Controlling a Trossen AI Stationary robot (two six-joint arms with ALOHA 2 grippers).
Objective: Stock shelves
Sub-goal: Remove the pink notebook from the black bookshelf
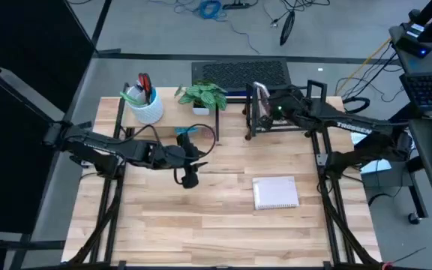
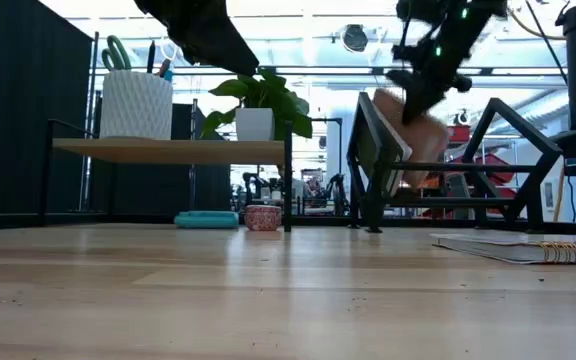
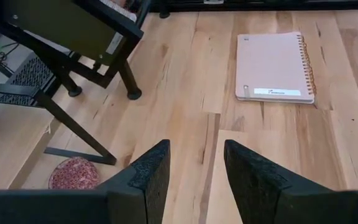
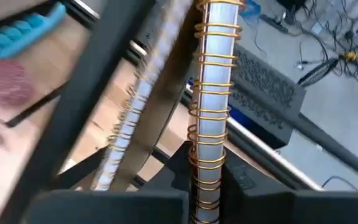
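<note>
Two shelf units stand along the far edge of the table. The pale-wood riser shelf (image 1: 172, 111) sits at about 11 o'clock from the table's middle; the black wire rack (image 1: 287, 112) sits at about 1 o'clock, just beside it.

On the riser: one white pen cup (image 1: 145, 105) with scissors in it, and one potted plant (image 1: 203, 96). Under the riser: one small patterned bowl (image 2: 262, 216) and one teal object (image 2: 206, 218), side by side on the table.

Notebooks counted: three in sight. One pink spiral notebook (image 1: 276, 192) lies flat at 4 o'clock, well apart from both units. One gold-spiralled notebook (image 4: 213, 81) is gripped by its binding in the right gripper (image 4: 205, 177), fingers closed on it, upright at the rack's left end. Another spiral binding (image 4: 129, 124) shows just beside it among the rack's dividers.

The left gripper (image 3: 194, 168) hovers over bare table in front of the riser, fingers parted a little and holding nothing. The riser's leg (image 3: 73, 127) stands to the right of the bowl.
</note>
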